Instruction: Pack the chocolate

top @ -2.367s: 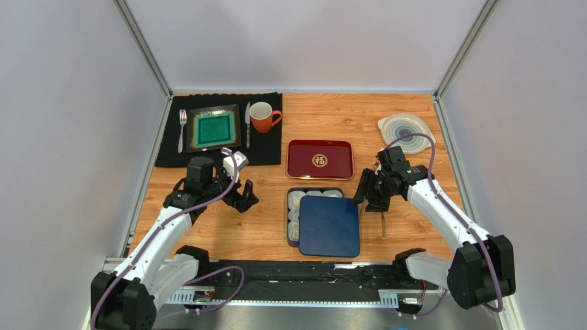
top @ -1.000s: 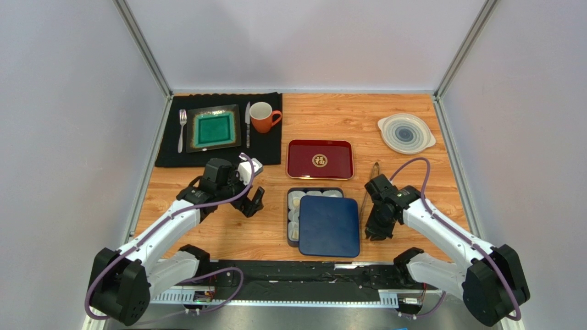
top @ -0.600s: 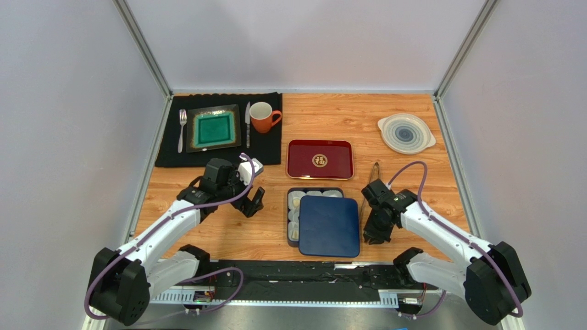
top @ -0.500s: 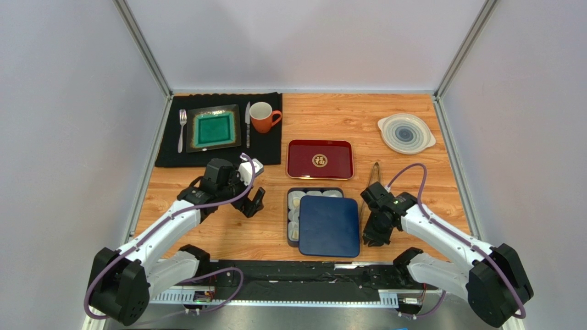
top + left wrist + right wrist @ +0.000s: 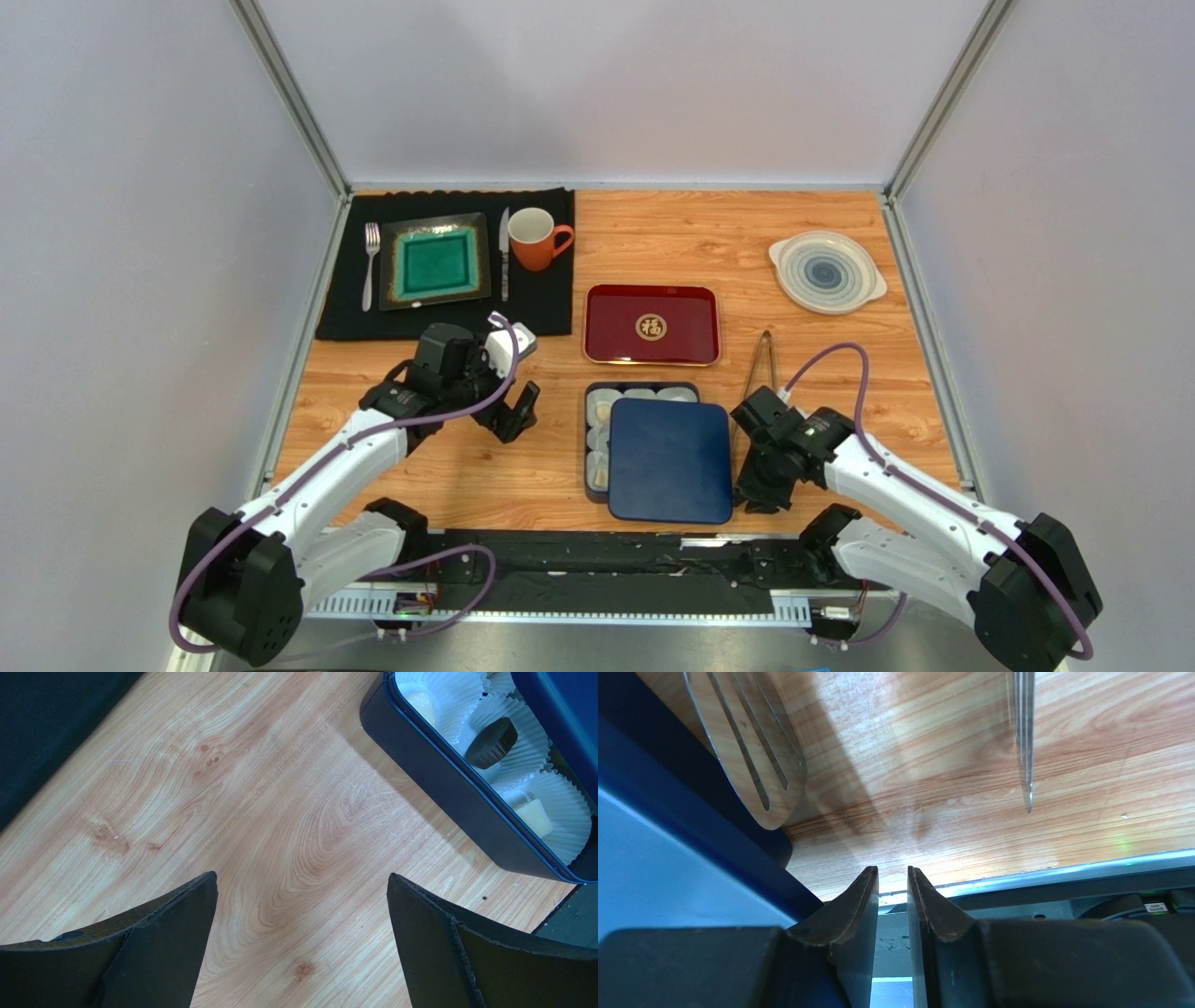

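Chocolate shows in the left wrist view: a dark piece (image 5: 491, 740) and a cream piece (image 5: 531, 810), each in a white paper cup inside the dark blue box (image 5: 449, 791). A blue lid (image 5: 671, 459) lies over most of the box (image 5: 591, 437), leaving its left and far cups uncovered. My left gripper (image 5: 516, 415) (image 5: 302, 878) hangs open over bare wood just left of the box. My right gripper (image 5: 765, 493) (image 5: 892, 871) sits by the lid's right near corner, its jaws a narrow gap apart with nothing between them.
Tongs (image 5: 759, 367) (image 5: 749, 749) lie on the wood right of the box. A red tray (image 5: 652, 324) sits behind the box. A white dish (image 5: 826, 269) is at the far right. Far left, a black mat (image 5: 351, 301) carries a green plate (image 5: 438, 262), fork, knife and orange mug (image 5: 536, 238).
My right arm has drawn back toward the near edge along the box's right side, away from the tongs lying on the wood, and its jaws have partly closed. The left arm is still.
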`<state>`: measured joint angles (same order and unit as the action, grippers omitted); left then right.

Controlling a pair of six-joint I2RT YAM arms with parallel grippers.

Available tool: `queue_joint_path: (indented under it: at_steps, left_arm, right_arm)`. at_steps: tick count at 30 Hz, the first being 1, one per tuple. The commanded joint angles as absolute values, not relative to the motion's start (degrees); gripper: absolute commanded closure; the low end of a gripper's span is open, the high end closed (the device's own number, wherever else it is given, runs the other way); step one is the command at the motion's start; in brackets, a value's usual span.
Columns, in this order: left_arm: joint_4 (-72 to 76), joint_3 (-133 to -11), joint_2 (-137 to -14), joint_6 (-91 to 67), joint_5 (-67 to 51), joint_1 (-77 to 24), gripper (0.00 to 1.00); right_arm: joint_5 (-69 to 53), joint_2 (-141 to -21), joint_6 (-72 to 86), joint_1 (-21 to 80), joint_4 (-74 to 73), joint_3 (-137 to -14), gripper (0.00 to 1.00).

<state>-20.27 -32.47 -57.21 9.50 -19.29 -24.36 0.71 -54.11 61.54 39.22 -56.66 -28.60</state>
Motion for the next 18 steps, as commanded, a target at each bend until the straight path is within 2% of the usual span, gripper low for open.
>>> queue_joint_path:
  at_steps: [1,18]
  left_arm:
    - [-18.9,-34.2,-56.3,10.0,-19.2,-24.7,0.01]
    - [-19.7,-33.8,-55.0,10.2,-19.1,-24.8,0.01]
  right_arm:
    - [-1.2,-53.3,64.2,39.9,-55.5,-27.7,0.75]
    - [-1.9,-56.3,65.7,40.3,-52.9,-33.9,0.75]
